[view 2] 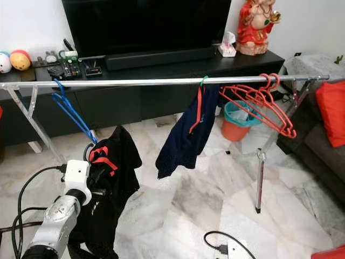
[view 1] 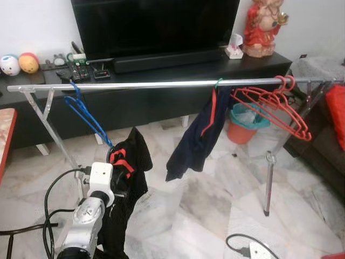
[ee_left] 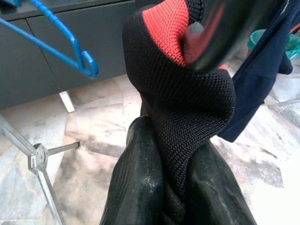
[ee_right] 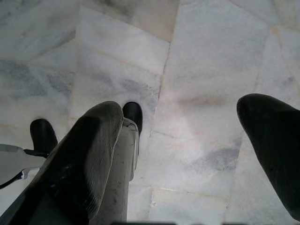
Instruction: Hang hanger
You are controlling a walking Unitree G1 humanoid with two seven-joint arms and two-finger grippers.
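A silver clothes rail (view 1: 161, 84) runs across the room. A blue hanger (view 1: 83, 116) hooks over its left part and slants down beside a black garment with red trim (view 1: 129, 178). My left gripper (ee_left: 187, 103) is shut on that garment's black and red fabric, low at the left under the rail. Further right on the rail hang a navy garment (view 1: 197, 135) and several empty red hangers (view 1: 275, 105). My right gripper (ee_right: 187, 154) is open over the marble floor, holding nothing.
A black TV stand (view 1: 259, 62) with a TV stands behind the rail. An orange bin (view 1: 242, 127) sits beneath the red hangers, and a sofa with a red cushion (view 2: 331, 110) is at the right. A rack leg (view 1: 268, 183) is on the floor.
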